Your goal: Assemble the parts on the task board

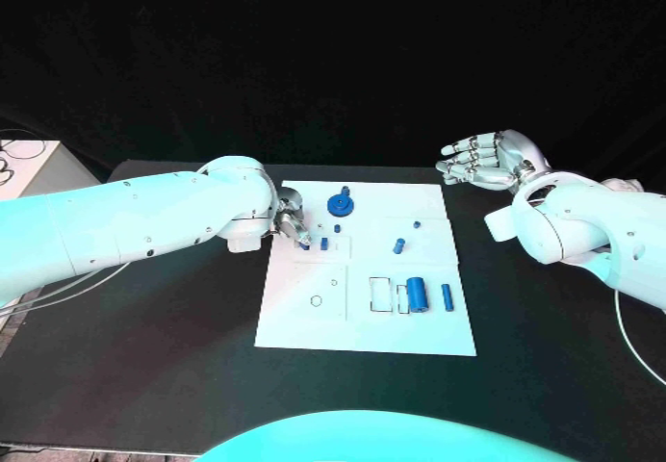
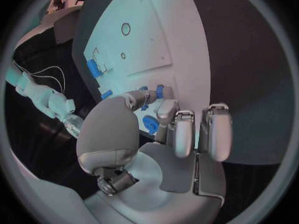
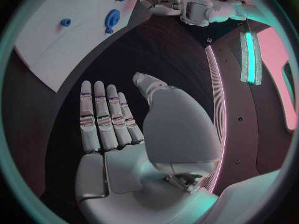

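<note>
Currently the task board (image 1: 364, 332) lies flat mid-table, long axis running near-to-far. Left hand (image 1: 291, 219) is at the board's far-left edge, fingertips down on a small blue peg (image 1: 305, 245); left wrist view shows thumb and one finger (image 2: 163, 110) closing around a blue piece there, other fingers (image 2: 215, 132) curled alongside. Looks like a pinch, though contact is partly hidden by the fingers themselves.

Just right of that peg stands a second short blue peg (image 1: 325, 243), upright. A blue gear-like disc (image 1: 340, 203) sits flat near the far edge, with a small blue stub (image 1: 338, 228) just nearer than it. Towards the board's right half: a short blue pin (image 1: 399, 245), and a smaller blue piece (image 1: 415, 225) farther right, close to each other but apart.

Near-right area: a large blue cylinder (image 1: 417, 295) lies on its side, long axis near-to-far, beside a rectangular outlined slot (image 1: 379, 294) to its left. A thin blue rod (image 1: 447, 295) lies parallel just right of the cylinder, not touching it.

Right hand (image 1: 489, 160) hovers off the board, past its far-right corner, palm up. Right wrist view shows the fingers (image 3: 102, 117) straight and side by side, thumb out, nothing held. Black table (image 1: 166, 366) under everything.
</note>
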Robot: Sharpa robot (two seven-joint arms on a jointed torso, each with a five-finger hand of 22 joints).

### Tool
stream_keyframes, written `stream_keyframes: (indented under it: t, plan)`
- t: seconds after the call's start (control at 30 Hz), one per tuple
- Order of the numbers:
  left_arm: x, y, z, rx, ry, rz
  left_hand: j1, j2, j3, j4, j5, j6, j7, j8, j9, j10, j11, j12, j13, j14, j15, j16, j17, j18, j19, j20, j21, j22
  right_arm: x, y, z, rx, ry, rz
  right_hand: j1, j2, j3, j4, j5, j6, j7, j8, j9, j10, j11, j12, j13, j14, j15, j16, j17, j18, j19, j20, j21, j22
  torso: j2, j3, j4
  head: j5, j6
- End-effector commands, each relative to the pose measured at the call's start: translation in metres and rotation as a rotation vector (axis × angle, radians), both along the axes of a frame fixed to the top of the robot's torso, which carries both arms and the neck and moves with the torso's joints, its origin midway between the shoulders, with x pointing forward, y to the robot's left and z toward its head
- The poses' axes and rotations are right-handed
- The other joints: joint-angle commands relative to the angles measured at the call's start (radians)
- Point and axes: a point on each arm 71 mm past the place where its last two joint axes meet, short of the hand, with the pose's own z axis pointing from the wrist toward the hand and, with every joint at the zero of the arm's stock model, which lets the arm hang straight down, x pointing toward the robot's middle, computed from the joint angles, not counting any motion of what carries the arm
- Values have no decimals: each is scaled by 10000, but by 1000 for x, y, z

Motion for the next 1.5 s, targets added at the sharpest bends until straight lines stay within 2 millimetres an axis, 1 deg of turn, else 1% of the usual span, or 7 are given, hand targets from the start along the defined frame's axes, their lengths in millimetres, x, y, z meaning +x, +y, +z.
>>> stream_keyframes:
  t: [0.03, 0.83, 1.03, 1.23, 1.27, 1.33, 1.5]
  plan:
    - [-2, -5, -3, 59, 286, -296, -35, 94, 1749, -1826, 37, 95, -61, 68, 9, 74, 6, 57, 14, 1041, -69, 34, 2635, -196, 576, -53, 44, 1696, -1, 2, 0, 7, -10, 181, -119, -6, 53, 15, 36, 69, 324, -31, -9, 48, 7, -35, -5, -66, -12, -37, -10, 66, -75, -27, -1, -3, -1, 4, 0, 6, -11]
    - [2, -14, -14, 216, 651, -226, -208, 87, 1665, -1772, -31, 88, -52, 61, -7, 138, 19, 121, 113, 1041, -56, 34, 2635, -166, 517, -57, -48, 1589, -1, 2, 0, 16, 10, 205, -119, -6, 53, 15, 36, 69, 324, -31, -9, 48, 7, -35, -5, -66, -12, -37, -10, 66, -75, -27, -1, -3, 8, 4, -3, -60, -89]
    - [2, -11, -15, 257, 643, -98, -511, 1, 887, -1584, -185, -18, -138, 121, 38, 176, -26, 114, 140, 1041, -82, 34, 2635, -153, 486, -69, -96, 1547, -1, 2, 0, 14, 10, 199, -132, -7, 67, -1, 34, 75, 326, -47, -18, 69, 9, -83, -4, -65, -9, -35, -63, 66, -85, -23, 0, -3, -6, 6, 13, -73, -86]
    - [4, -4, -14, 298, 487, 141, -1106, -85, -713, -590, -250, 46, -222, 40, -154, 49, -88, 43, 84, 1041, -148, 34, 2635, -140, 463, -129, -162, 1492, -1, 2, 0, 14, 9, 199, -135, -8, 68, -3, 34, 75, 327, -51, -19, 71, 9, -91, -4, -66, -8, -35, -72, 66, -87, -23, 0, -3, -11, 1, 10, -77, -61]
    - [4, -4, -14, 301, 475, 153, -1106, -85, -713, -590, -250, 46, -222, 40, -154, 49, -88, 43, 84, 1041, -148, 34, 2635, -140, 463, -129, -162, 1492, -1, 2, 0, 14, 9, 198, -135, -8, 68, -3, 34, 75, 327, -51, -19, 71, 9, -91, -4, -66, -8, -35, -72, 66, -87, -23, 0, -3, -12, 1, 10, -77, -55]
    - [4, -2, -14, 308, 417, 208, -1596, -276, -1544, 23, -302, 104, -166, 19, -218, 2, -45, 21, 62, 1041, -118, 34, 2635, -137, 457, -117, -183, 1475, -1, 1, 0, 13, 7, 196, -135, -8, 68, -3, 34, 75, 327, -51, -19, 71, 9, -91, -4, -66, -8, -35, -72, 66, -87, -23, 0, -3, -5, -1, 7, -81, -39]
    - [4, 1, -13, 266, 257, 295, -1383, -296, -2510, 613, -266, 81, -160, -32, -316, -62, -41, -3, 52, 1041, -120, 34, 2635, -131, 452, -117, -213, 1454, -1, 1, 0, 12, 5, 193, -135, -8, 68, -3, 34, 75, 327, -51, -19, 71, 9, -91, -4, -66, -8, -35, -72, 66, -87, -23, 0, -3, -1, -7, 3, -89, -20]
